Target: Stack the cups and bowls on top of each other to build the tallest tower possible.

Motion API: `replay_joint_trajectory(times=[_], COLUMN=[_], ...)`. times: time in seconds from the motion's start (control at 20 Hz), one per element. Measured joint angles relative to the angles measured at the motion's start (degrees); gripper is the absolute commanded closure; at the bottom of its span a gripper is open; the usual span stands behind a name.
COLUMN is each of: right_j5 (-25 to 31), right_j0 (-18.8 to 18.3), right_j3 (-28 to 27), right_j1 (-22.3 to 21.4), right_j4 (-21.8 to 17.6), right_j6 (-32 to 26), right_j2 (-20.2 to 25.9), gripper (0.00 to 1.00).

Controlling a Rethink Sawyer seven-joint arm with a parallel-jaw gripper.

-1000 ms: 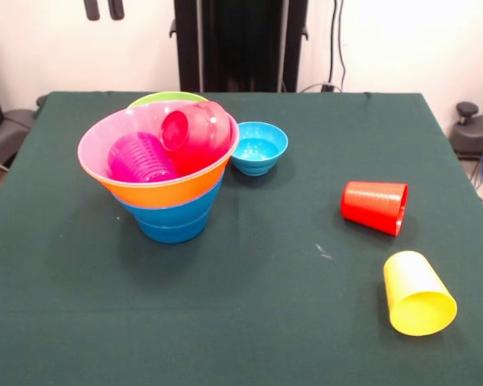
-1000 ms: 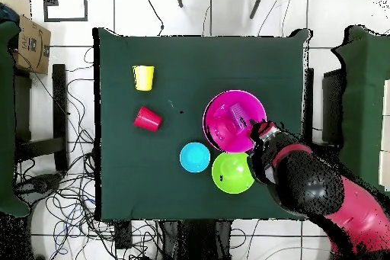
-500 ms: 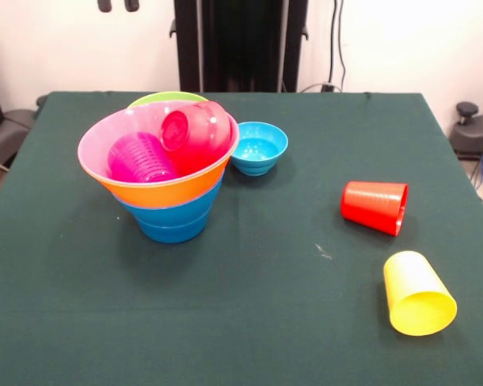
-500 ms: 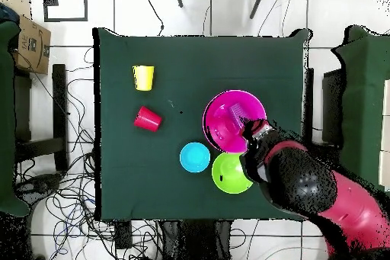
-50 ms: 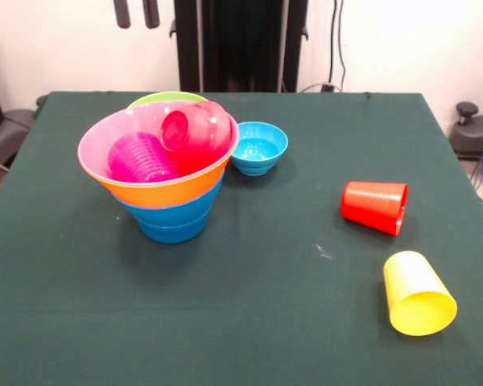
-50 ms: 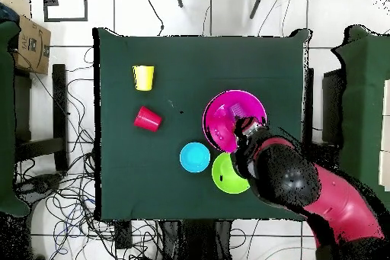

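The tower [image 5: 167, 193] stands at the left: blue bowls at the base, an orange bowl on them, a wide pink bowl [image 6: 228, 113] on top. Inside the pink bowl lie a purple cup [image 5: 141, 158] on its side and a tilted small red bowl [image 5: 190, 133]. A green bowl [image 5: 165, 98] sits just behind the tower, a light-blue bowl [image 5: 258, 147] to its right. The red cup [image 5: 374, 207] and yellow cup [image 5: 417, 293] lie on their sides at the right. My gripper [image 5: 137, 12] hangs high above the tower, open and empty.
The arm [image 6: 297, 184] covers part of the green bowl [image 6: 225, 174] in the overhead view. The red cup [image 6: 148, 119], yellow cup [image 6: 143, 77] and light-blue bowl [image 6: 195, 157] lie apart on the green cloth [image 6: 175, 59]. A cardboard box [image 6: 30, 43] sits off the table.
The gripper tips have shifted rightward along the top edge of the front view. In the overhead view the arm has slid left over more of the green bowl. Nothing on the table moved.
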Motion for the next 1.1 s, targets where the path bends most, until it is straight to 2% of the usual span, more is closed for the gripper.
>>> replay_joint_trajectory(times=[0.5,0.8,0.85,1.1], right_j5=[-4.97,-7.11,-8.02,-9.62], right_j0=[4.72,9.35,11.27,15.77], right_j3=[0.00,0.00,0.00,0.00], right_j1=[2.00,1.99,1.99,1.99], right_j4=[2.16,5.15,6.28,8.76], right_j6=[0.01,1.19,2.17,5.13], right_j2=[-1.86,-4.50,-5.55,-8.04], gripper=[0.00,0.00,0.00,0.00])
